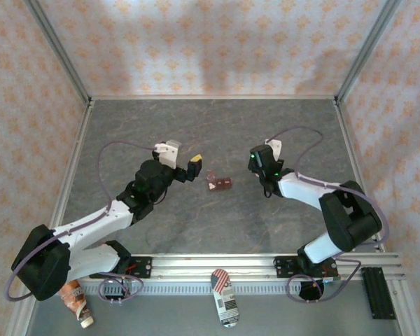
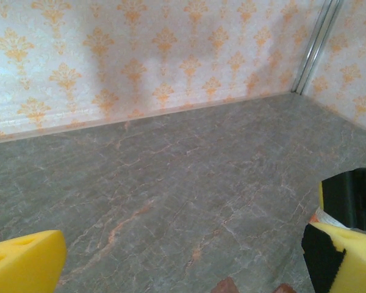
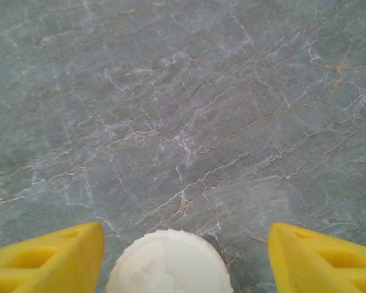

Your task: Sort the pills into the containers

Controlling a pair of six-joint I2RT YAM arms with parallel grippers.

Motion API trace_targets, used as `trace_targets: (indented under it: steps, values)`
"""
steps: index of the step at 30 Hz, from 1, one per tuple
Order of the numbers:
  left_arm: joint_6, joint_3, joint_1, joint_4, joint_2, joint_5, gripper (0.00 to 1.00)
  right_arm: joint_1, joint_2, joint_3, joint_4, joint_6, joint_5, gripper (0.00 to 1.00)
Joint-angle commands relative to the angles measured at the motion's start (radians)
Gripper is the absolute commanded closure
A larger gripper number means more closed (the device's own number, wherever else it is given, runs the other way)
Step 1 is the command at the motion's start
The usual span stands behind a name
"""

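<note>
left arm: reaching from its base at the near-left corner up and to the right over the grey table (image 1: pixel 196 133); the white link is lying low and the black wrist is ending just left of centre

left gripper (image 1: pixel 193 166): pointing right, toward the middle of the table; in the left wrist view its yellow fingers (image 2: pixel 24 262) are sitting way out at the two bottom corners, so the jaws are gaping wide and gripping nothing, with just bare table between them

right arm: folding back on itself; it's rising from the near-right base to a sharply bent elbow out on the right, then the white forearm is running left and away toward centre

right gripper (image 1: pixel 255 162): tipping down at the table; in the right wrist view the fingers are spreading apart with a white round cap (image 3: pixel 169 265) sitting between them; there's a clear gap on the right side of the cap, and the left finger is just beside it, can't tell if it's touching; so the jaws are looking released, not clamping

containers (image 1: pixel 219 183): the little dark red-brown strip is lying flat on the table between the two grippers, a bit nearer the bases than either one; it's apart from both and closer to the left one; too small to tell what's sitting in the compartments
</note>
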Motion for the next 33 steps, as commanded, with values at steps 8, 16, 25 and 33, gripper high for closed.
trace_targets:
  steps: [8,16,25,33]
  values:
    - [-0.045,0.068,0.006,0.017,0.053,-0.211,0.0,-0.007,-0.168,0.205,-0.223,-0.024,-0.095,0.28]
    - [0.033,0.112,0.006,-0.057,0.056,-0.224,0.0,-0.006,-0.204,0.287,-0.295,-0.021,-0.184,0.28]
    - [0.005,0.138,0.012,0.014,0.114,-0.252,0.0,-0.004,-0.139,0.404,-0.42,-0.035,-0.463,0.28]
    - [-0.097,0.285,0.032,-0.231,0.202,-0.149,0.0,0.039,-0.067,0.433,-0.526,-0.067,-0.576,0.28]
